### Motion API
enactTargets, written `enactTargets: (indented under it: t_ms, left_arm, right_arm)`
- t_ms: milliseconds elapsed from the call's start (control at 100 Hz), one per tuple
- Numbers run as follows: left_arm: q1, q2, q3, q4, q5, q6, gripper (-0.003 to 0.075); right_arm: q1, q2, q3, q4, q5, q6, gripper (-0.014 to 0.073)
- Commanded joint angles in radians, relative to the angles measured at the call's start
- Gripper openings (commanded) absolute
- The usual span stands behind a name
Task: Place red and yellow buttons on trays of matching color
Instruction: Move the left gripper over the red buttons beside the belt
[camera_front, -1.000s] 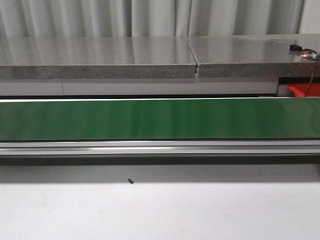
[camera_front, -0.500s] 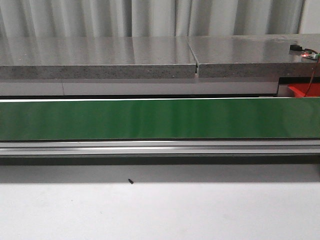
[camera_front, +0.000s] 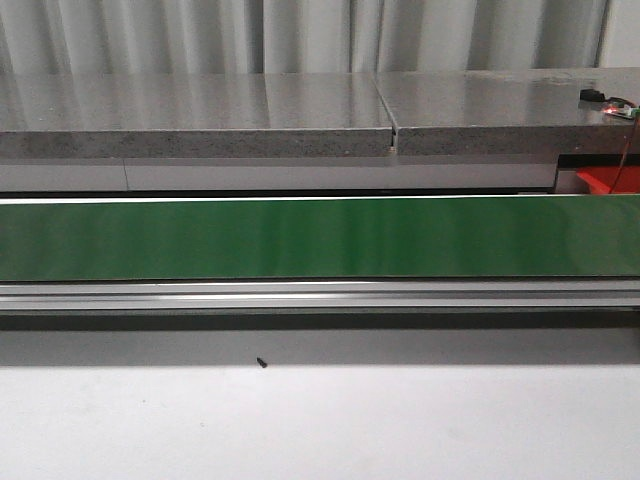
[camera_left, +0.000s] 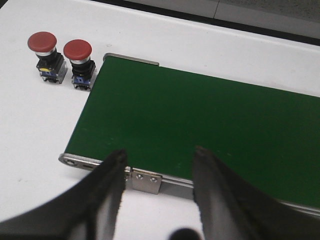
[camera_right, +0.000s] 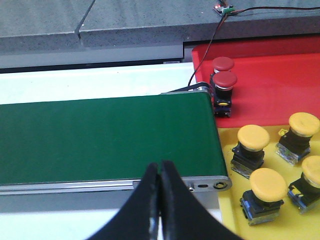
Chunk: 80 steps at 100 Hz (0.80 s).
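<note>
In the left wrist view two red buttons (camera_left: 42, 44) (camera_left: 77, 50) stand upright on the white table beside the end of the green conveyor belt (camera_left: 210, 125). My left gripper (camera_left: 159, 156) hangs open above the belt's near rail, holding nothing. In the right wrist view two red buttons (camera_right: 225, 80) stand on the red tray (camera_right: 280, 85), and several yellow buttons (camera_right: 253, 138) stand on the yellow tray (camera_right: 300, 220). My right gripper (camera_right: 160, 167) is shut and empty above the belt's (camera_right: 100, 135) near rail. Neither gripper shows in the front view.
The green belt (camera_front: 320, 238) runs across the front view with a metal rail (camera_front: 320, 296) below it. A grey stone counter (camera_front: 200, 115) lies behind. A small circuit board with wires (camera_front: 610, 105) sits at the counter's right end. A corner of the red tray (camera_front: 605, 180) shows there.
</note>
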<state>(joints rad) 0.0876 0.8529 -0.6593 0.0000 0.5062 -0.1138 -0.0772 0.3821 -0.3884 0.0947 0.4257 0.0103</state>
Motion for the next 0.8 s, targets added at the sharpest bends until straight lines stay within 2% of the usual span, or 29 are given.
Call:
enactTargets:
  t_ms: [0, 90, 280, 350, 660, 790]
  left_arm:
    - [0.002, 0.049, -0.077, 0.008, -0.079, -0.007, 0.0506]
    - [0.004, 0.113, -0.137, 0.008, -0.076, -0.009, 0.0554]
    - [0.047, 0.235, -0.285, 0.000, -0.030, -0.012, 0.0556]
    - [0.079, 0.282, -0.341, 0.000, -0.007, -0.054, 0.0556]
    - [0.225, 0.533, -0.609, 0.000, 0.233, -0.080, 0.0556]
    - [0.278, 0.633, -0.704, 0.000, 0.279, -0.097, 0.0552]
  right_arm:
    - [0.000, 0.004, -0.024, 0.003, -0.079, -0.010, -0.0067]
    - [0.000, 0.004, -0.024, 0.003, -0.079, -0.010, -0.0067]
    - [0.000, 0.004, -0.024, 0.003, -0.079, -0.010, -0.0067]
    - [0.000, 0.004, -0.024, 0.003, -0.079, -0.010, -0.0067]
    - [0.000, 0.004, -0.024, 0.003, -0.079, -0.010, -0.0067]
    - [0.000, 0.004, -0.024, 0.003, -0.079, -0.010, -0.0067]
